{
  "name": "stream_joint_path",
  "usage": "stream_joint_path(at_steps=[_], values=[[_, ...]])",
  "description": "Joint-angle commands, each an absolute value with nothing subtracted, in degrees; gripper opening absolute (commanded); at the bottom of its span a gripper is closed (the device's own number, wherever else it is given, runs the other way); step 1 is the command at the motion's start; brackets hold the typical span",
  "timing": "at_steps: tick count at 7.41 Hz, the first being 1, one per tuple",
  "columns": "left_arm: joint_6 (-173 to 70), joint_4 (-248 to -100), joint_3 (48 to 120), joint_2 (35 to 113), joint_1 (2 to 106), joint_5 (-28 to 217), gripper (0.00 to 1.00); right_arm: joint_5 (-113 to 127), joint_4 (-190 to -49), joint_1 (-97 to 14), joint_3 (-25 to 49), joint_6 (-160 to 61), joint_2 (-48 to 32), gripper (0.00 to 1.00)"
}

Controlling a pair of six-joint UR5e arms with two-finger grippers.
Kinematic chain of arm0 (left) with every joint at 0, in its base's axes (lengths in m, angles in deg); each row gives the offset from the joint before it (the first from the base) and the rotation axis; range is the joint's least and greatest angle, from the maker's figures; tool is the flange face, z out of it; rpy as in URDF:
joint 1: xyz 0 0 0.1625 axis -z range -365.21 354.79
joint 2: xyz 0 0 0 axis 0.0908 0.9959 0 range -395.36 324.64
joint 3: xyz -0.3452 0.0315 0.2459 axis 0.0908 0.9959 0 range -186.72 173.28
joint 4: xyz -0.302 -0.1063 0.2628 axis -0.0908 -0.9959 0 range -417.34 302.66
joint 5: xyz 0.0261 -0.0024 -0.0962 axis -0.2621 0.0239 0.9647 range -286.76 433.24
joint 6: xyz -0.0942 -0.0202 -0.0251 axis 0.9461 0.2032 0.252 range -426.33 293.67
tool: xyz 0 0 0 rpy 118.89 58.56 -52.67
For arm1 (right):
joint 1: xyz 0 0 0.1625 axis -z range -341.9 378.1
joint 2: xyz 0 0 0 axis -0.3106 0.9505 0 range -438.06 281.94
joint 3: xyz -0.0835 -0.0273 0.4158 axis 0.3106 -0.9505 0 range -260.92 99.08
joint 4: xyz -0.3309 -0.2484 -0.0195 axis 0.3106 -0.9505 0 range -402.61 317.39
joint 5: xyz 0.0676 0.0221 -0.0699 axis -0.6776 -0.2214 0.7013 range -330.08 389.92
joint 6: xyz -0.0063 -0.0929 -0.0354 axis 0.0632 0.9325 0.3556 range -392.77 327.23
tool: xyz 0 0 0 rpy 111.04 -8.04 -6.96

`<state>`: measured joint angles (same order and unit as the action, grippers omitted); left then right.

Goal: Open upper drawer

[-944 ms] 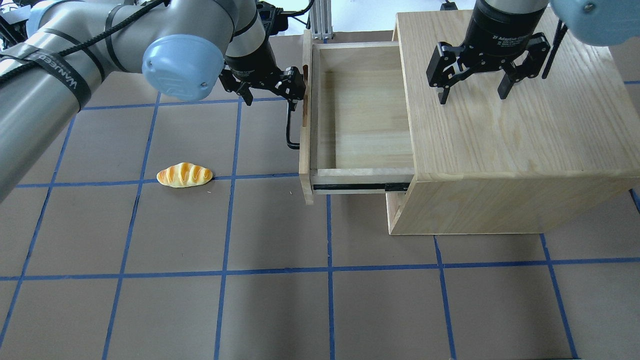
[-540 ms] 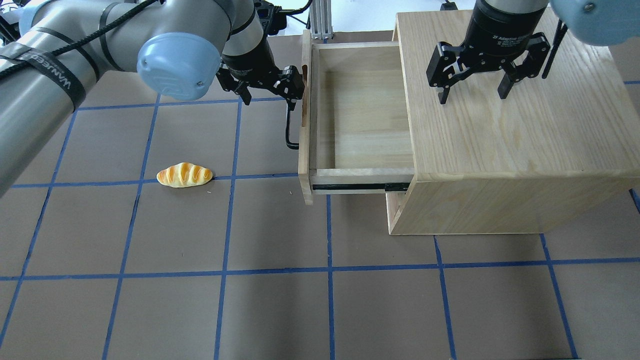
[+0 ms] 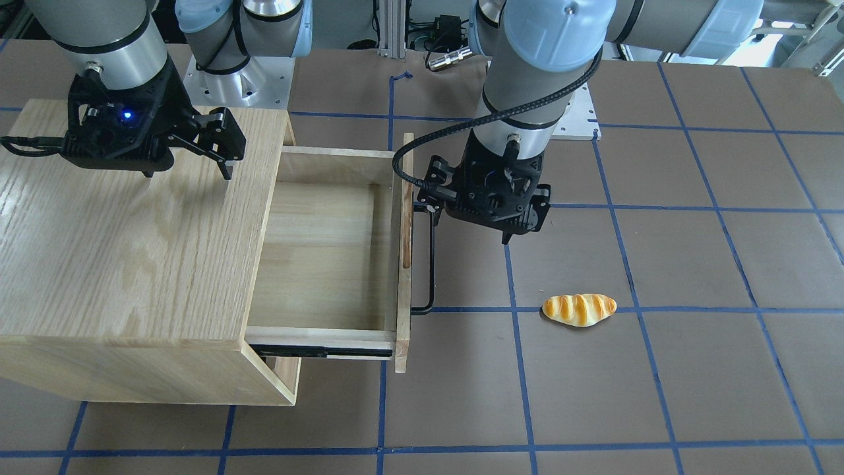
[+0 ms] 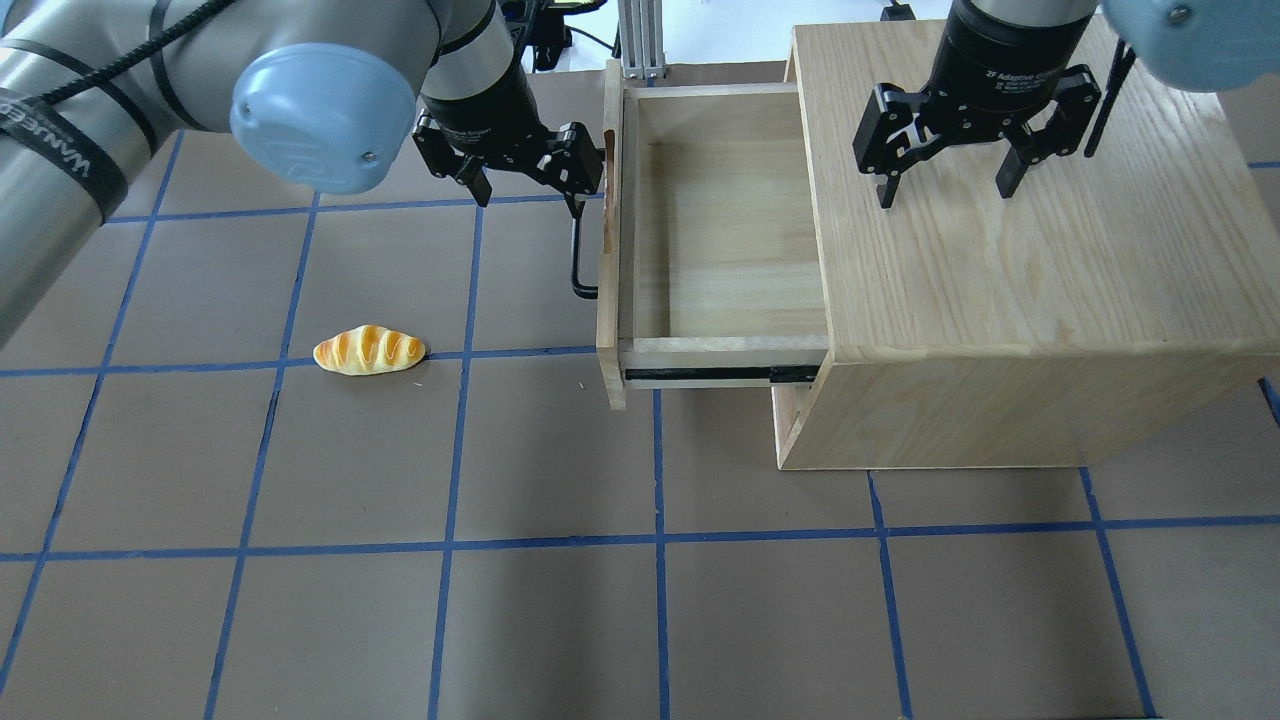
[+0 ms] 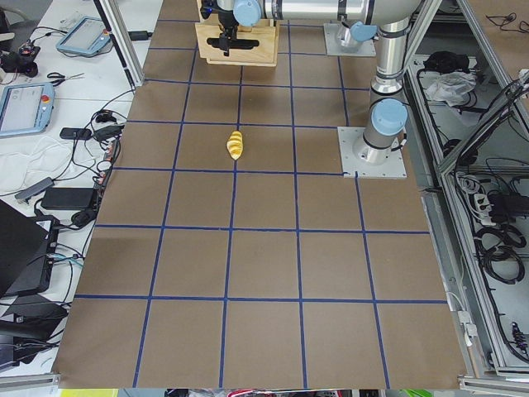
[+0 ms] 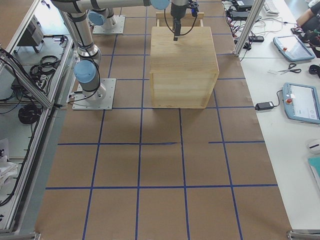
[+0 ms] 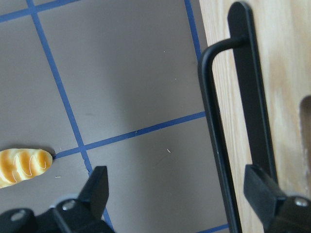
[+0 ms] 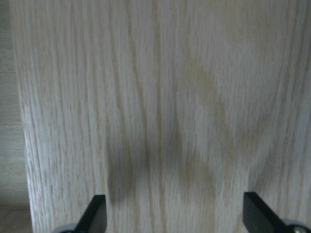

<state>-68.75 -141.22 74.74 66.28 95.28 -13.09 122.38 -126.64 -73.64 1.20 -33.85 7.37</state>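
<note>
The upper drawer [image 4: 720,230] stands drawn well out of the front of the cabinet [image 4: 1050,270], one black side rail [image 4: 700,376] showing beneath its edge; its black bar handle [image 4: 577,255] sits on the front panel, on the face turned away from the cabinet. The left gripper [image 4: 530,195] hangs just beyond that panel from the cabinet, jaws spread wide, one finger [image 7: 265,191] close beside the handle, gripping nothing; the right gripper [image 4: 945,195] hovers over the cabinet's top, jaws likewise apart and empty; a bread roll [image 4: 370,350] lies on the table [image 4: 550,620], well away from the cabinet, past the drawer's front.
</note>
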Motion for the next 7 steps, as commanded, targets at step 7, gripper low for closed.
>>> stream_joint_path(at_steps=[7], values=[[-69.6,-154.0,77.6,55.8,82.1,-18.0,1.00,122.4,-126.6,-73.7,1.3,-33.9,7.4,1.00]])
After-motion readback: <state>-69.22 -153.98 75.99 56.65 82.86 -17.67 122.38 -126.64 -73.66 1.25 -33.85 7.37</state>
